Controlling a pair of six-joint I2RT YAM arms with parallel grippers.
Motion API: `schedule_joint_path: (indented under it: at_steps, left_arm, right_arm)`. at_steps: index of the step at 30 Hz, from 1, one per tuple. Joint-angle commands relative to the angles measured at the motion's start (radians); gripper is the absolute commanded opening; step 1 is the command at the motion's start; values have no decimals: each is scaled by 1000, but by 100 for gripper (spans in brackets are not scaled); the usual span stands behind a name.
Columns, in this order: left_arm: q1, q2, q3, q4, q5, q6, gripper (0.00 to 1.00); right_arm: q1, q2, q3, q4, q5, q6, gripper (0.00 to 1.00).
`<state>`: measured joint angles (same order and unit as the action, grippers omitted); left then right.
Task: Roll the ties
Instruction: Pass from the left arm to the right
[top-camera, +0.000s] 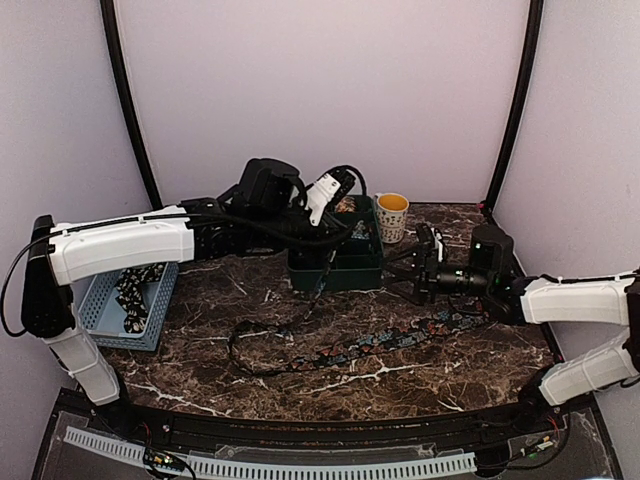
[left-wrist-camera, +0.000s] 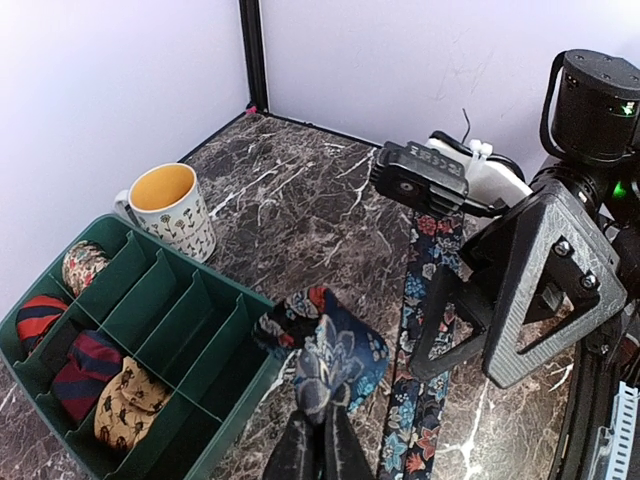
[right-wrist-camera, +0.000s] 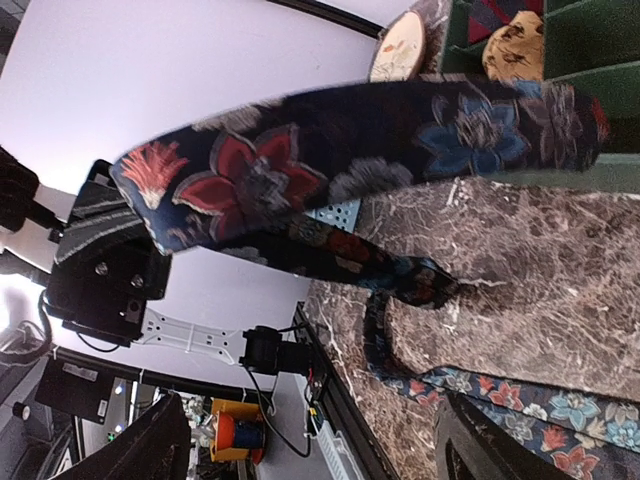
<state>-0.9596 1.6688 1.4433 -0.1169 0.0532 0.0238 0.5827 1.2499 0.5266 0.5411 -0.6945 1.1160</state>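
Just beside the green tray (left-wrist-camera: 215, 420) edge, left gripper (left-wrist-camera: 322, 450) pinches the floral tie (left-wrist-camera: 340, 360); right gripper (top-camera: 424, 267) gapes, apparently empty.

The left arm (top-camera: 120, 245) is extended toward the centre, with the left gripper (left-wrist-camera: 322, 440) clamped on the tie (left-wrist-camera: 335, 350). The right arm (top-camera: 580, 298) is bent inward, and the right gripper (top-camera: 422, 265) is spread wide.
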Motion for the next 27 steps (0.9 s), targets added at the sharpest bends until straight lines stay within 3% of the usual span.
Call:
schedule_joint_path:
  at_steps: [1, 8, 12, 27]
  left_arm:
    - [-25, 13, 25, 56, 31, -24, 0]
    - [-58, 42, 23, 81, 47, -21, 0]
    - [-64, 49, 20, 88, 56, -22, 0]
    - [-73, -10, -104, 135, 129, -15, 0]
  right_arm:
    - [28, 26, 66, 226, 19, 91, 84]
    - [54, 146, 93, 437, 31, 242, 85]
    - [63, 182, 88, 509, 46, 299, 81]
    - [23, 30, 45, 282, 217, 188, 63]
